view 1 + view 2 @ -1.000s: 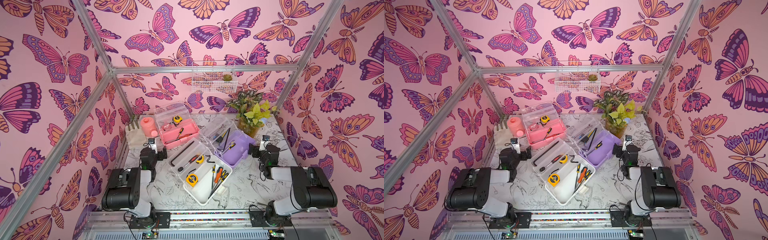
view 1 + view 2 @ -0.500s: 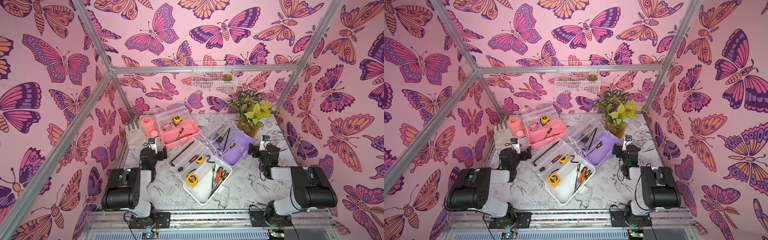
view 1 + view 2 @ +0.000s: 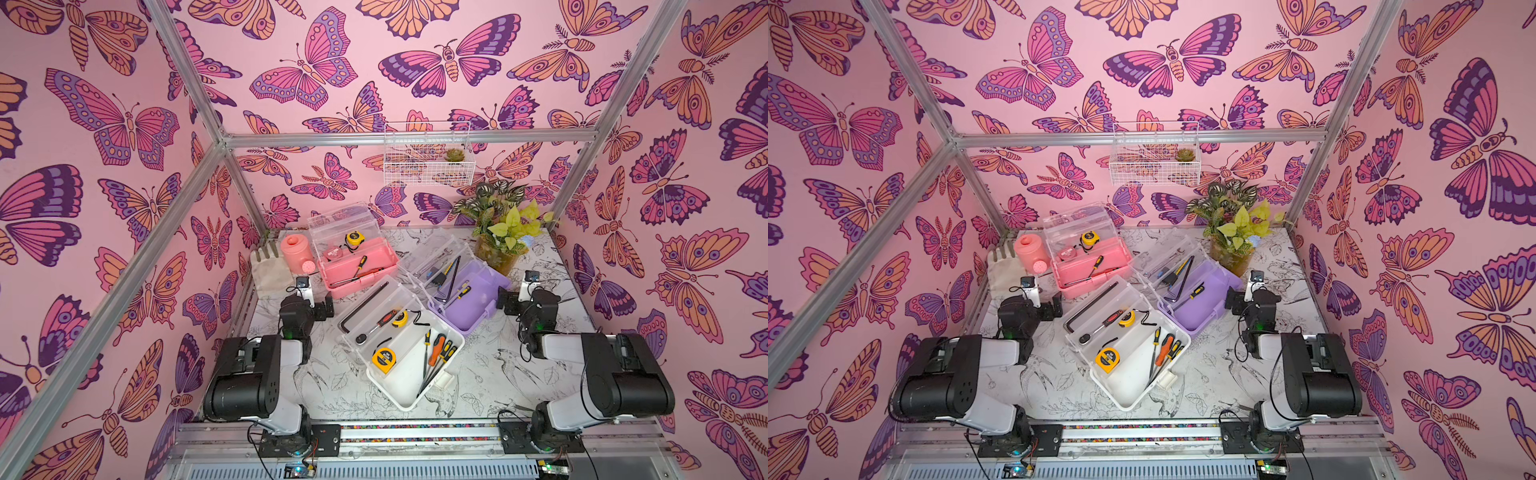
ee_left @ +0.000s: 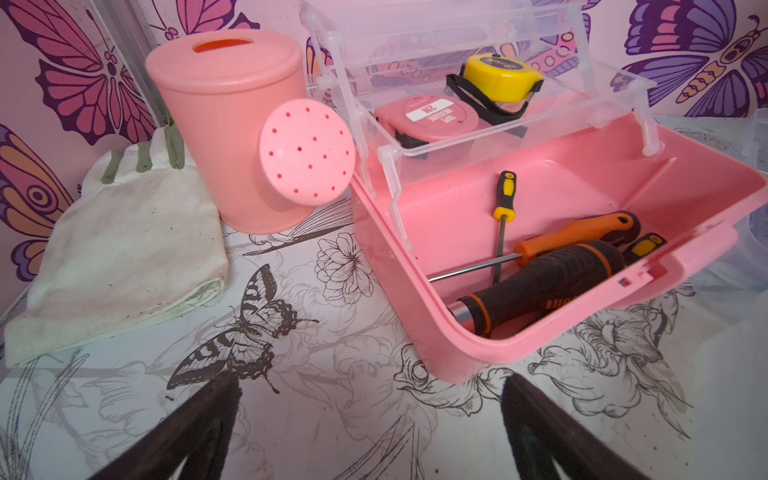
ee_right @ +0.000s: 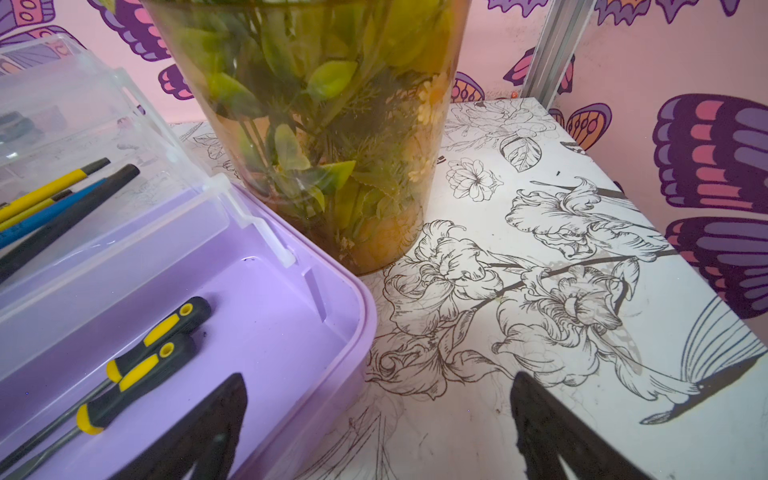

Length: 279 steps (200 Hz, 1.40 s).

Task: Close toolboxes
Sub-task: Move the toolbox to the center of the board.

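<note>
Nothing moved: left end effector (image 4: 372, 380) wide open, empty, facing pink toolbox (image 4: 561, 187); right end effector (image 5: 378, 377) same, at purple toolbox (image 5: 270, 316) corner.

Picture edges cut off the purple toolbox (image 5: 286, 332) and plant pot (image 5: 324, 166) in the right wrist view.

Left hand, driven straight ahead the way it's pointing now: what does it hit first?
Most likely the pink toolbox: its near corner sits just ahead of the open left hand. The pink watering can stands further back. Depth is uncertain.
</note>
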Each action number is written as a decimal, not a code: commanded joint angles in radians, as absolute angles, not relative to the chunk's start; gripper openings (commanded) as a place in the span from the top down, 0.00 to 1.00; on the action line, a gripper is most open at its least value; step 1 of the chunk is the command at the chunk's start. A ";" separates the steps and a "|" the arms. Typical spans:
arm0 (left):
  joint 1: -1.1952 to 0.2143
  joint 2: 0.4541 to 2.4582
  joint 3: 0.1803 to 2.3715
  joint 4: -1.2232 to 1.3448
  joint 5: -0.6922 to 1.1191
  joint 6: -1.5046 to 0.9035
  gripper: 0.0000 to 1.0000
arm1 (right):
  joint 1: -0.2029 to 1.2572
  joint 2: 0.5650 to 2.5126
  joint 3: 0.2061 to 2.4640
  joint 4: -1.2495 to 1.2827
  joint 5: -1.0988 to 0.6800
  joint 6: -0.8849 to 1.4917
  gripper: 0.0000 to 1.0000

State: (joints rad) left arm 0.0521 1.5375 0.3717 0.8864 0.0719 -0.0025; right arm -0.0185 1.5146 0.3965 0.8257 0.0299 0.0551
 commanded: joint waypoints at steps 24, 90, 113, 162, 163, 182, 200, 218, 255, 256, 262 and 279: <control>0.051 1.382 0.417 0.664 0.008 -0.017 0.00 | -0.014 1.473 0.412 0.777 0.038 0.063 0.01; 0.030 1.159 0.460 0.450 -0.096 -0.215 0.01 | -0.014 1.221 0.517 0.365 0.127 0.198 0.01; 0.029 1.125 0.516 0.326 -0.077 -0.322 0.03 | -0.014 1.170 0.586 0.184 0.180 0.374 0.01; 0.020 1.053 0.522 0.237 0.043 -0.590 0.07 | -0.015 1.133 0.748 -0.155 -0.132 0.458 0.06; 0.020 1.052 0.520 0.237 0.047 -0.597 0.07 | -0.015 1.133 0.750 -0.159 -0.141 0.461 0.07; 0.005 1.053 0.496 0.220 0.106 -0.667 0.10 | 0.013 1.163 0.800 -0.287 -0.258 0.484 0.22; -0.003 1.039 0.483 0.146 0.111 -0.691 0.10 | 0.091 1.182 0.843 -0.438 -0.246 0.462 0.27; -0.004 1.000 0.462 0.079 0.096 -0.713 0.10 | 0.196 1.184 0.866 -0.550 -0.175 0.453 0.29; -0.003 0.906 0.444 -0.086 0.059 -0.785 0.09 | 0.380 1.204 0.917 -0.757 -0.110 0.463 0.39; -0.003 0.904 0.444 -0.089 0.059 -0.787 0.09 | 0.385 1.204 0.917 -0.760 -0.108 0.463 0.39; -0.003 0.893 0.443 -0.118 0.057 -0.792 0.09 | 0.413 1.205 0.917 -0.787 -0.099 0.464 0.40; -0.001 0.860 0.445 -0.192 0.044 -0.805 0.09 | 0.474 1.206 0.915 -0.826 -0.085 0.480 0.41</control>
State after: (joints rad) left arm -0.0013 0.9005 0.4603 -0.0319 0.0738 -0.7544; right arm 0.4080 1.1980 0.8909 -0.6575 -0.1284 0.4534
